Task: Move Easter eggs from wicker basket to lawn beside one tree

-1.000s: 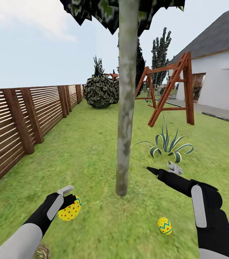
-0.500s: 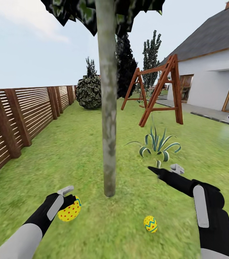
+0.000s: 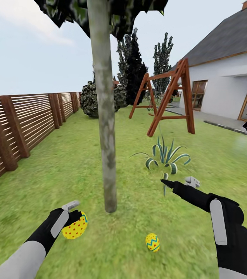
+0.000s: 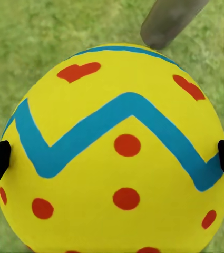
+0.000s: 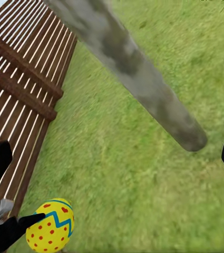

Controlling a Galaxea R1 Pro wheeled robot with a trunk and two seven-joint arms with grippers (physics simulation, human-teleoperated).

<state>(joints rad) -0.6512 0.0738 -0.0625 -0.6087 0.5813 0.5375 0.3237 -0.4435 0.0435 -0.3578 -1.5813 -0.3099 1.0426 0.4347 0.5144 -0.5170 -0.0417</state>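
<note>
Meanwhile left end effector (image 3: 73, 214) pinches an egg (image 3: 75, 226) above open lawn (image 3: 61, 170) beside tree (image 3: 106, 155); right end effector (image 3: 179, 182) spread

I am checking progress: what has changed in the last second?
The head camera has swung right, so the tree and the egg on the lawn sit further left in view. The left gripper still holds its egg; the right gripper stays open and empty.

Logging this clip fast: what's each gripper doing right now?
Left gripper: shut on an Easter egg.
Right gripper: open, holding nothing.
</note>
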